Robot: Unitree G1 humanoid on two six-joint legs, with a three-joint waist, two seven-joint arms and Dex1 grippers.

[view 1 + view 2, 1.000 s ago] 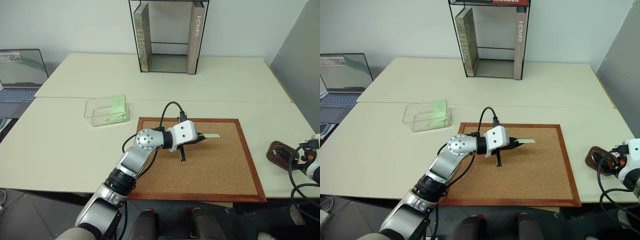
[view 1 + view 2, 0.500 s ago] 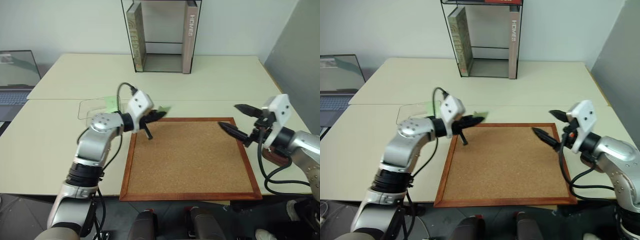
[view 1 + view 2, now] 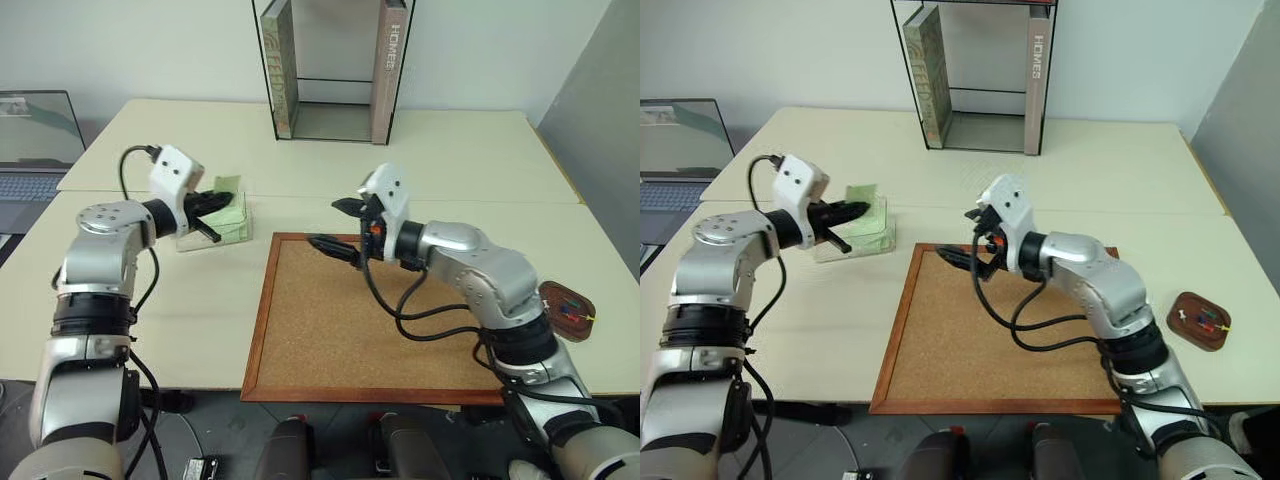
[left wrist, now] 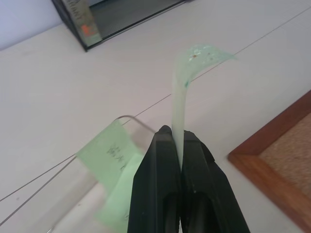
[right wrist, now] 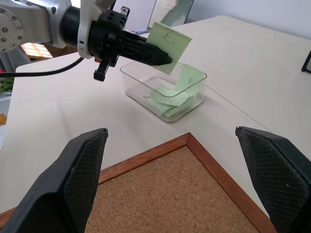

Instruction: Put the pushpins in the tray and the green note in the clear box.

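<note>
Green note now over clear box, corkboard bare.

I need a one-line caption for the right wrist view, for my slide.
Left gripper holds the green note in shut jaws above the clear box, beside the corkboard.

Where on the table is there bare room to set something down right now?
The far tabletop between the book stand and the corkboard is bare, and so is the near-left stretch beside the corkboard. The cork itself is open toward its near edge. It is crowded around the clear box, where the left gripper holds the green note, and at the corkboard's far-left corner under the right gripper.
</note>
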